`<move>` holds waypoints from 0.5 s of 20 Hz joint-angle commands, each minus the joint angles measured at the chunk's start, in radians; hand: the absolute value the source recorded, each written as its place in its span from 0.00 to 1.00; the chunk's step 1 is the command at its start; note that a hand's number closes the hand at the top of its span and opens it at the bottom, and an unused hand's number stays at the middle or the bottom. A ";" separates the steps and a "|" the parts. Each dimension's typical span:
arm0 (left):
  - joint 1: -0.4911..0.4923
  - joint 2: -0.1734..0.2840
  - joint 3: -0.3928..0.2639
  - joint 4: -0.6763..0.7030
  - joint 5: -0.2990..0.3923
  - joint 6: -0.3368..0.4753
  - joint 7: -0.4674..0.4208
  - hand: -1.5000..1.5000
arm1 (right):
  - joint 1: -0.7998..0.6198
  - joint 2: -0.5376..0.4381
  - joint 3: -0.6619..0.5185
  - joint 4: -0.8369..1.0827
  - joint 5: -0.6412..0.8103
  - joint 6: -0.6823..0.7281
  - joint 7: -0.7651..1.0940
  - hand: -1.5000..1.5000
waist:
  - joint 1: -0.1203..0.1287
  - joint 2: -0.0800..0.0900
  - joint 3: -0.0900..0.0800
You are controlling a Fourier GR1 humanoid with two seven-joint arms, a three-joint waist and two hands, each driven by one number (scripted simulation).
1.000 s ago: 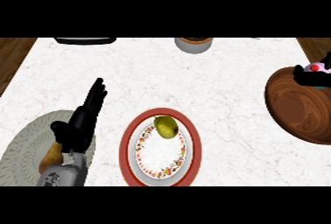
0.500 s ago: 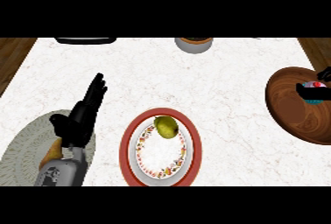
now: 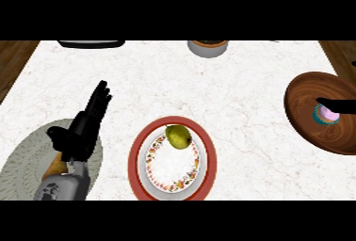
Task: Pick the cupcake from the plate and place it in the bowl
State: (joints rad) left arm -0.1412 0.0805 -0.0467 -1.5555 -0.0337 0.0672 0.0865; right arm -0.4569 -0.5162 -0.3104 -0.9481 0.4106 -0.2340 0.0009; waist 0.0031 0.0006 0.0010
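The cupcake (image 3: pixel 327 114) sits over the brown bowl (image 3: pixel 313 122) at the frame's right edge under black fingers (image 3: pixel 337 103) whose grip I cannot tell, so releasing and withdrawing looks next, while the left hand (image 3: pixel 83 129) rests straight-fingered at lower left.

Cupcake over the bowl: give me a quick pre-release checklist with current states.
1. Cupcake above the wooden bowl: ok, it shows inside the rim.
2. Right hand on the cupcake: cannot tell; only dark fingers at the view's right edge show.
3. Cupcake resting on the bowl's floor: cannot tell.
4. Left hand out of the way: ok, open over the grey mat.
5. Red-rimmed plate undisturbed: ok, holds a green fruit.
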 commanded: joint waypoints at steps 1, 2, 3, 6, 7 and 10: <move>0.019 -0.007 -0.010 -0.037 -0.004 0.005 0.032 0.50 | 0.011 0.000 -0.076 -0.055 -0.081 -0.032 -0.086 0.00 | -0.004 -0.003 -0.001; 0.002 -0.015 -0.016 -0.002 -0.020 0.014 0.017 0.50 | 0.019 -0.007 -0.098 -0.055 -0.091 -0.055 -0.125 0.00 | -0.007 -0.001 0.000; 0.045 -0.040 -0.049 0.002 -0.038 0.022 -0.012 0.50 | 0.041 0.019 -0.110 -0.051 -0.107 -0.077 -0.161 0.00 | -0.005 -0.001 0.000; 0.041 -0.027 -0.030 -0.020 -0.030 0.014 -0.019 0.50 | 0.001 -0.032 -0.141 -0.137 -0.163 -0.005 -0.017 0.00 | -0.006 -0.003 -0.001; -0.002 -0.019 -0.013 -0.026 -0.032 0.028 0.045 0.50 | 0.062 0.005 -0.136 -0.237 -0.184 -0.002 0.029 0.00 | -0.014 -0.005 -0.002; 0.045 -0.014 -0.018 -0.074 -0.024 0.014 0.036 0.50 | 0.169 -0.010 -0.198 -0.303 -0.271 0.065 0.023 0.00 | -0.015 -0.006 -0.001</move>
State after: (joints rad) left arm -0.1234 0.0688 -0.0520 -1.5784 -0.0469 0.0756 0.1034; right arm -0.3799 -0.5266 -0.4570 -1.1308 0.2233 -0.2185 -0.0170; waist -0.0060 -0.0027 -0.0003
